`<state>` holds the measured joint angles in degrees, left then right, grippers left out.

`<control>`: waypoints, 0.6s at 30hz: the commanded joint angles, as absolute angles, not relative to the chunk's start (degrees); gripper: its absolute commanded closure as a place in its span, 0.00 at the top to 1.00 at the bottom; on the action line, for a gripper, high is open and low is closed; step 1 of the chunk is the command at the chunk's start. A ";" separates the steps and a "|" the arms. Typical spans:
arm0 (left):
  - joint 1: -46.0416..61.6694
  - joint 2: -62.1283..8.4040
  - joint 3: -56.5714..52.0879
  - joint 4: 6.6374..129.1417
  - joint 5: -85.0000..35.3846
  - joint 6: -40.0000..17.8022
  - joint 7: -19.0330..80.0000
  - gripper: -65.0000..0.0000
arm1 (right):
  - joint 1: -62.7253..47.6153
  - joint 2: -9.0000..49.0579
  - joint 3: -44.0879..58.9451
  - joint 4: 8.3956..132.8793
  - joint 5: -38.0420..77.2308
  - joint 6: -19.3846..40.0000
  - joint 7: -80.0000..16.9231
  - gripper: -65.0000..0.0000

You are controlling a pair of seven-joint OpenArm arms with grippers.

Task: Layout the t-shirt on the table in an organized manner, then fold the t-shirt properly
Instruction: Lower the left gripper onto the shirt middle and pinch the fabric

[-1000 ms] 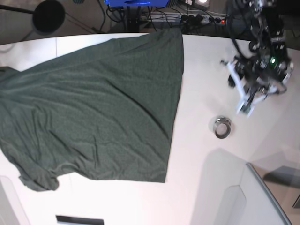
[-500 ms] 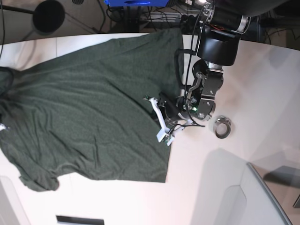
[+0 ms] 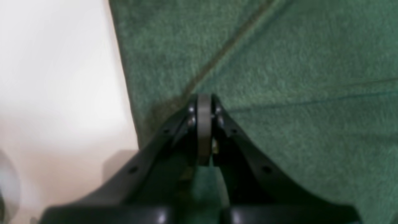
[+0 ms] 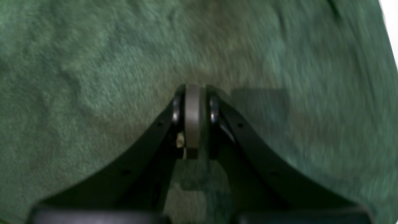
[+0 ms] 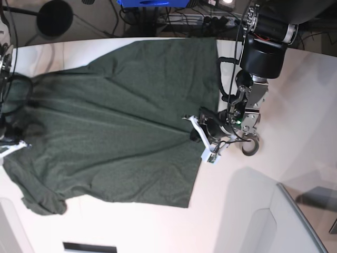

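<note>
The dark green t-shirt (image 5: 110,126) lies spread over the white table (image 5: 305,105), with taut creases running across it between my two grippers. My left gripper (image 5: 196,133) is at the shirt's right edge, jaws shut on the cloth. The left wrist view shows its pads pressed together (image 3: 203,124) over the t-shirt (image 3: 279,77), beside bare table (image 3: 62,77). My right gripper (image 5: 16,143) is at the shirt's left edge. In the right wrist view it is shut (image 4: 192,118) on the t-shirt (image 4: 93,77), which fills nearly the whole frame.
A small metal ring (image 5: 250,146) lies just right of the left gripper, partly behind the arm. A pale raised panel (image 5: 263,211) fills the lower right. Cables and a power strip (image 5: 221,21) run beyond the far edge. A black slot (image 5: 89,246) sits near the front.
The left arm swung from the table's right side onto the shirt's right edge, shut and drew the edge rightward. The right gripper came in at the left edge. The cloth now looks stretched.
</note>
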<state>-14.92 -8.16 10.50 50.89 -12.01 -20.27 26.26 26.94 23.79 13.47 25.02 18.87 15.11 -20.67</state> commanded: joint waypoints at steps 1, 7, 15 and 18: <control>-14.99 -8.75 10.42 50.77 -9.71 -18.77 29.85 0.00 | 28.44 24.22 13.49 25.71 19.21 15.34 -19.82 0.06; -14.20 -8.57 10.42 57.19 -9.80 -18.77 30.02 0.00 | 25.71 25.45 14.20 32.13 19.47 15.34 -21.41 0.06; -11.56 -5.58 10.51 73.45 -9.54 -18.77 36.09 0.00 | 4.18 21.85 38.55 68.79 19.56 15.34 -39.78 0.08; -11.47 -3.56 11.03 78.55 -9.71 -18.77 36.62 0.00 | -1.10 18.24 42.95 78.02 19.56 15.34 -45.58 0.22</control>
